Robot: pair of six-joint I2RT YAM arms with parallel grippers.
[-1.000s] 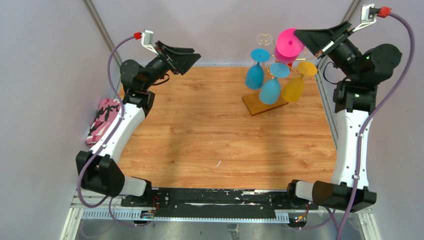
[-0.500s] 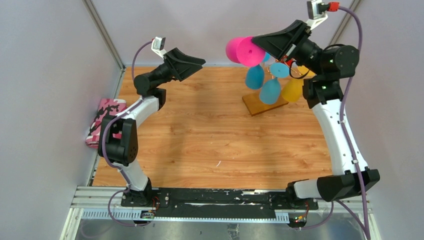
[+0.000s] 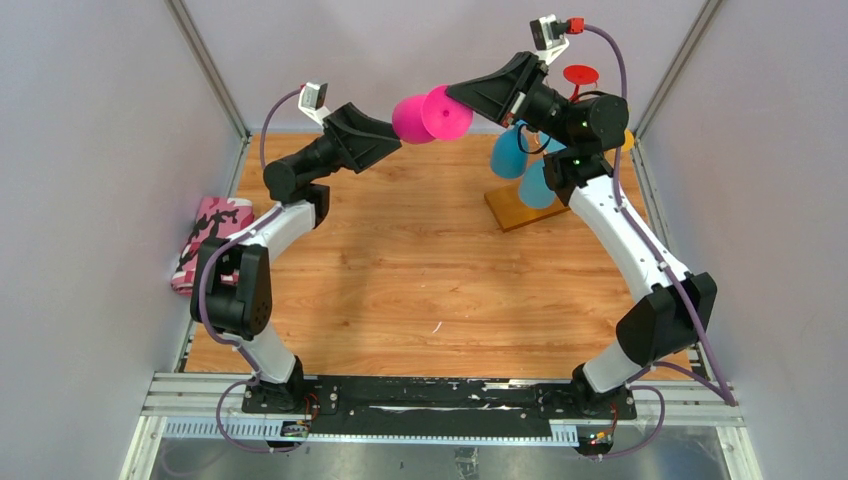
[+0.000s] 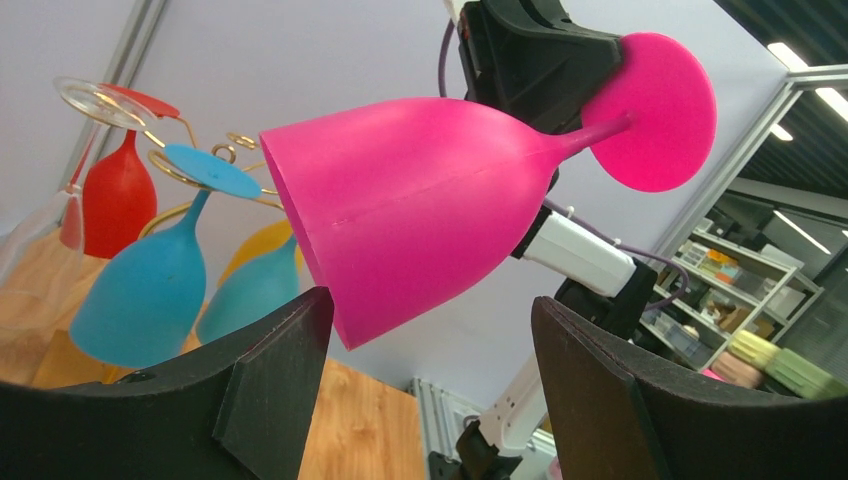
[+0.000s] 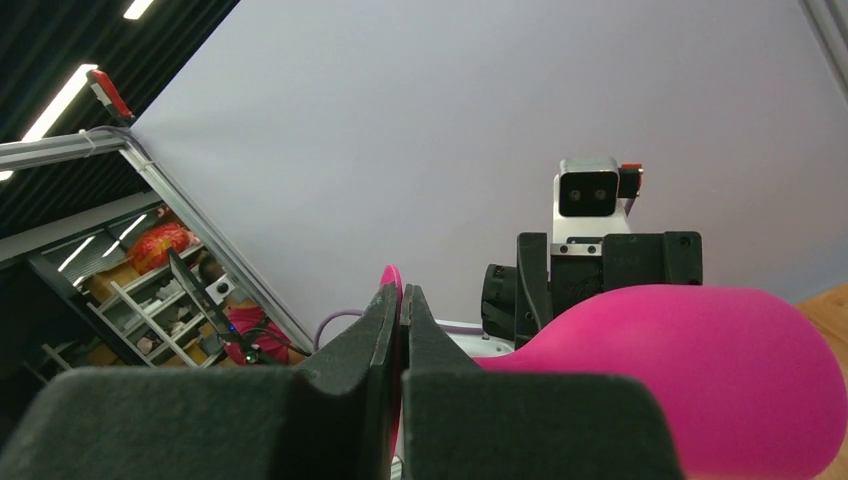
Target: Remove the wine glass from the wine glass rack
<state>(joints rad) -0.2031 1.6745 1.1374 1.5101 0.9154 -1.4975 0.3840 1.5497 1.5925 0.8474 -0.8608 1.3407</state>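
Bearing the wine glass rack point(image 3: 508, 213), the wood-grain tabletop point(image 3: 400, 290) meets walls point(image 3: 90, 150) — pale lilac.

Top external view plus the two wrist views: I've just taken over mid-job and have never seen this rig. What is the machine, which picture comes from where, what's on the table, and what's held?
Two robot arms are bolted at the table's near edge. The top view looks down from behind them, and each wrist view looks along one arm's own fingers. On the table stand the wine glass rack, with blue glasses hanging from it, and a pink patterned cloth at the left edge. The right gripper is shut on the pink wine glass by its foot, in the air clear of the rack. The left gripper is open, facing the bowl.
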